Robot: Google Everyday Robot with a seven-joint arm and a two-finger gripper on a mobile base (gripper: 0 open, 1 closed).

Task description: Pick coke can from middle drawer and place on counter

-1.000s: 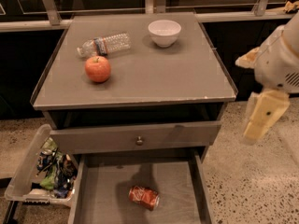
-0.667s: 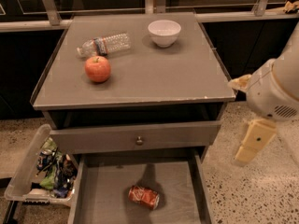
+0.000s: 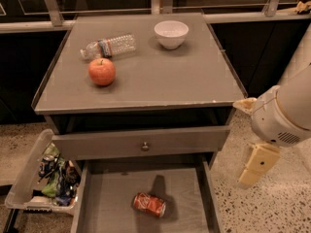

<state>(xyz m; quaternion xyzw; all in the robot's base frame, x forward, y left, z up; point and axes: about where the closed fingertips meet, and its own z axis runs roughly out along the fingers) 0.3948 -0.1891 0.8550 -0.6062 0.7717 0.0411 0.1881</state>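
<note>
The coke can (image 3: 149, 204) lies on its side on the bare grey floor of the open middle drawer (image 3: 116, 198), near the middle front. The counter (image 3: 160, 76) is the grey cabinet top above it. My gripper (image 3: 256, 165) hangs at the right of the cabinet, outside the drawer's right wall, above the speckled floor, to the right of the can and higher than it. It holds nothing that I can see.
On the counter are a red apple (image 3: 102, 71), a clear plastic bottle (image 3: 109, 46) lying down and a white bowl (image 3: 171, 34). The grey drawer front with a knob (image 3: 145, 146) sits above the open drawer. A clear bin of clutter (image 3: 46, 176) stands at the left.
My arm and gripper have come down along the cabinet's right side, but are still a little above counter height. The can and the counter's objects have not moved.
</note>
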